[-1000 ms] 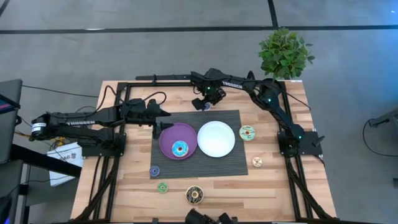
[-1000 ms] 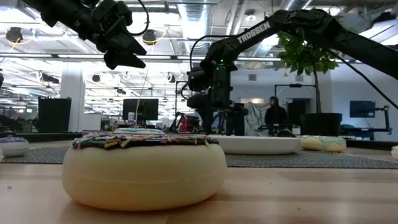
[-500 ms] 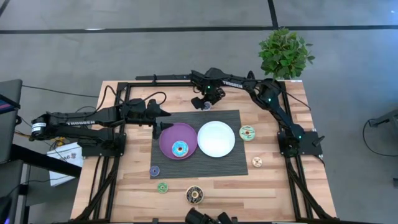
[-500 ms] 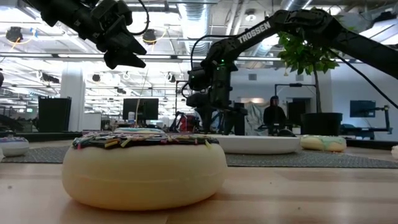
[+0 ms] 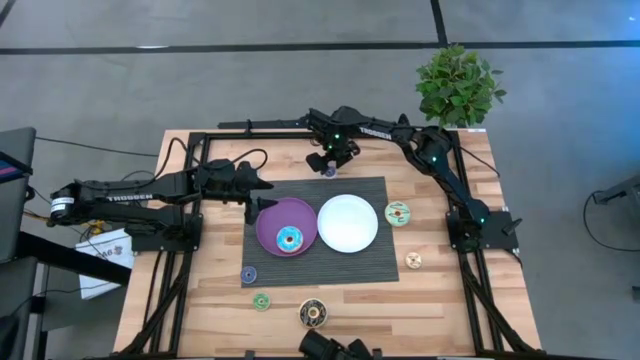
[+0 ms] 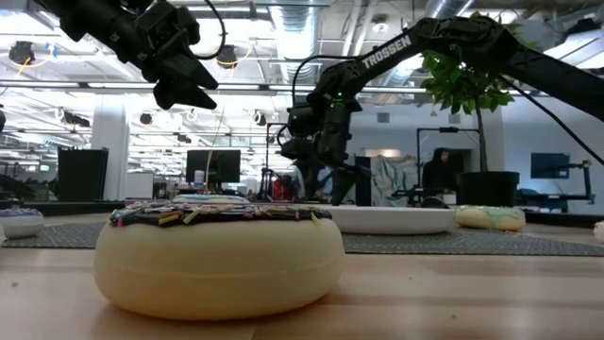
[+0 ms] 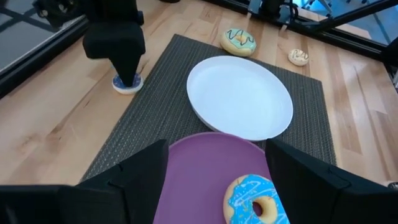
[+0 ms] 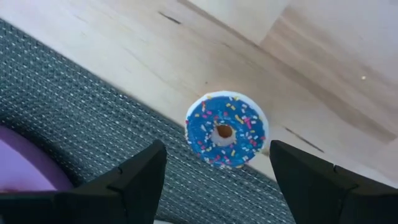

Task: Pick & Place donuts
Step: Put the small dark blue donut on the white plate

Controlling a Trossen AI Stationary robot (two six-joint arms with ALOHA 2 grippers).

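High view: right claw point(image 5: 329, 165) hangs at 12 o'clock of the mat point(image 5: 365, 268); left claw point(image 5: 255, 205) is at 10 o'clock of the purple plate point(image 5: 272, 228), which carries a cyan donut point(image 5: 289, 238).
Left wrist view: left claw fingers point(image 7: 137, 180) are spread.
Right wrist view: fingers point(image 8: 140, 177) are spread above the blue donut point(image 8: 226, 130), which lies on the mat edge and the table point(image 8: 186, 43).

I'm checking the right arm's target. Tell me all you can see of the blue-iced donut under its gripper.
The blue donut is a small ring with white sides, blue icing, coloured sprinkles and a small hole. It lies flat, straddling the dark mat's far edge and the wooden table. The right gripper hangs open above it, not touching.
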